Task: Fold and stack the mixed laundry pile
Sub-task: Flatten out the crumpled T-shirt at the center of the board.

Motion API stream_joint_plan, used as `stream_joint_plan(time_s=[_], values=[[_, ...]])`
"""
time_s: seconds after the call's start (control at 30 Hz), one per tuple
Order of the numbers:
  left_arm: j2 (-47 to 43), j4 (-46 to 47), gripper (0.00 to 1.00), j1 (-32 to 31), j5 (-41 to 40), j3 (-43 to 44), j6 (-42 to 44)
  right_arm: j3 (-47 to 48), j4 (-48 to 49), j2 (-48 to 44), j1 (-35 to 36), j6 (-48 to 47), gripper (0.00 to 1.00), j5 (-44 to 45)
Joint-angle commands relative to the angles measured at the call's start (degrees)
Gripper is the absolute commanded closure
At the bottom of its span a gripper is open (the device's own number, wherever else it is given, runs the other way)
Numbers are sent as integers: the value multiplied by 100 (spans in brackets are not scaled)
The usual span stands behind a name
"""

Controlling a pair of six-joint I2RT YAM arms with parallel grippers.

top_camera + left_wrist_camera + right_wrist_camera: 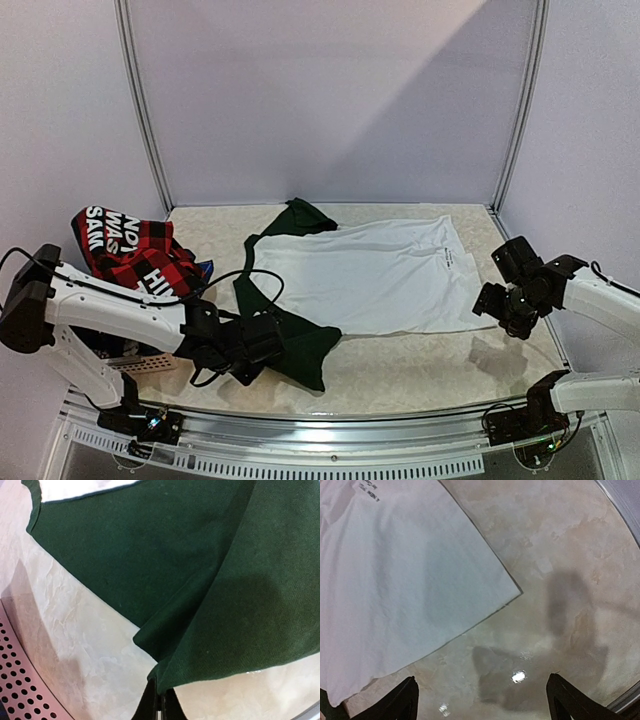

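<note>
A white T-shirt with dark green sleeves lies spread flat across the middle of the table. My left gripper is shut on the near green sleeve, pinching its edge a little above the tabletop. The far green sleeve rests at the back. A red-black plaid shirt with white lettering is heaped at the left over the basket. My right gripper hovers open over bare table just off the shirt's near right corner, holding nothing.
A pinkish perforated basket sits at the left front, its rim close to my left gripper. A black cable loops over the shirt near the left arm. White walls and metal posts enclose the table.
</note>
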Motion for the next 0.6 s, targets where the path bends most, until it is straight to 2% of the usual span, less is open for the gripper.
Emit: stream_joint_plan(time_s=[0.0,0.1,0.33,0.43,0.57], values=[[-53,10,100,72,-138,-112,-83,-326,-316,68,-72,-46,11,-148],[-54,5,100,67,-168,-121,-137,-448,-193,138,-181,-108,12,-136],[-152,6,100,54,-199,-166,-194,-1004,962,222,-872,-113,23,-579],[-162,-9,100,45,-218,-166,-203,-1236,1630,261,-911,159,29,-863],[-186,-12,100,45,-216,-198,-228,-1239,1946,492,-917,355,33,-780]])
